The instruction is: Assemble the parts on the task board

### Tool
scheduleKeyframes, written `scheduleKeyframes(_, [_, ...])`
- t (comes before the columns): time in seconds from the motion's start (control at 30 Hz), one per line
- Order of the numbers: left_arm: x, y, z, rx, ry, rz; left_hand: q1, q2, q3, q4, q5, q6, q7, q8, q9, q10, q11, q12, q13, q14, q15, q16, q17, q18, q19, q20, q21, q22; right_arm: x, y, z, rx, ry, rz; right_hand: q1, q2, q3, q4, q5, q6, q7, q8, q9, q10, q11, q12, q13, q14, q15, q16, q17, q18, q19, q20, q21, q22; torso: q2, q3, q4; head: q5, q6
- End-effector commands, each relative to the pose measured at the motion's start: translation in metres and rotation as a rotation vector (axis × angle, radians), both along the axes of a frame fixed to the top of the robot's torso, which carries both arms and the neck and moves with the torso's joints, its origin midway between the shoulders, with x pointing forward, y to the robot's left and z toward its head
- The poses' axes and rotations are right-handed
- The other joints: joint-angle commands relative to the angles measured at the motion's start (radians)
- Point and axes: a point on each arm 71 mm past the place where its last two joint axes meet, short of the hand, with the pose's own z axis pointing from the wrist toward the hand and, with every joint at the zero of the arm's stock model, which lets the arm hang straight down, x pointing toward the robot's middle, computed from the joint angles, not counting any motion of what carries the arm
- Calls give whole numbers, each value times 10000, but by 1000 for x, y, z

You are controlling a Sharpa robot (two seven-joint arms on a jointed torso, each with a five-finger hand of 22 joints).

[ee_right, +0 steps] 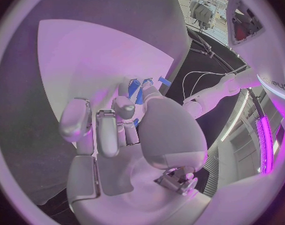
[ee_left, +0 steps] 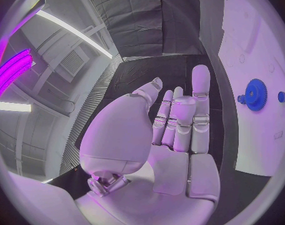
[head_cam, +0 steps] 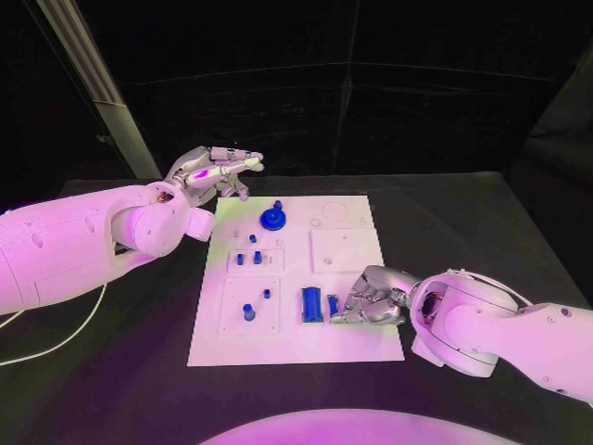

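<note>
The white task board (head_cam: pixel 357 338) lies in the middle of the table. On it are a blue gear (head_cam: pixel 272 219) (ee_left: pixel 255 94), several small blue pegs (head_cam: pixel 248 259), a wide blue block (head_cam: pixel 310 304) and a narrow blue block (head_cam: pixel 333 307) (ee_right: pixel 138 91). My right hand (head_cam: pixel 372 297) (ee_right: pixel 127 130) hangs over the board's near right part, fingers curled, thumb and a finger closed above the narrow block, which still lies on the board. My left hand (head_cam: pixel 218 172) (ee_left: pixel 174 135) hovers above the board's far left corner with its fingers stretched out and nothing in it.
The board's right half (head_cam: pixel 344 248) carries white raised plates and round recesses. Black table surface (head_cam: pixel 457 218) surrounds the board. A white cable (head_cam: pixel 43 348) runs over the table at the near left.
</note>
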Motion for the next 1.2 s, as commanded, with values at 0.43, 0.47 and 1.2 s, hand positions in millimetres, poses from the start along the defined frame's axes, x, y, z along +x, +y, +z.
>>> scheduleKeyframes(0.43, [0, -3, 1, -54, -24, -153, -13, 94, -7, -15, -19, -64, -3, 9, -5, -100, 15, 78, -16, -106, 16, 65, -33, 136, -78, -3, -40, -20, 7, 0, -6, -766, 5, -47, 426, 512, -160, -98, -3, 71, 55, -32, 43, 16, 27, 42, 72, 608, -24, -4, 316, -89, -8, -4, -11, 70, 10, -7, 7, -20, -29])
scheduleKeyframes(0.47, [0, -3, 1, -54, -23, -154, -13, 94, -7, -15, -19, -64, -3, 9, -5, -100, 15, 78, -16, -106, 16, 65, -33, 136, -78, -3, -40, -20, 8, 1, -7, -815, 22, -64, 444, 535, -165, -107, 4, 74, 54, -31, 45, 20, 26, 48, 78, 608, -26, -4, 316, -90, -3, -5, -5, 79, 5, -5, 4, -16, -30])
scheduleKeyframes(1.2, [0, -2, 1, -54, -29, -147, -13, 96, -7, -14, -18, -67, -1, 11, -5, -106, 17, 86, -16, -122, 17, 47, -80, 136, -79, -1, -43, -21, 13, -6, 1, 1882, -199, -506, -96, 137, -1387, 248, -1016, -410, 214, -291, -27, -287, 163, -466, -265, 495, 75, -342, -144, 24, -307, 62, -436, -557, -29, -1, 3, -64, 126])
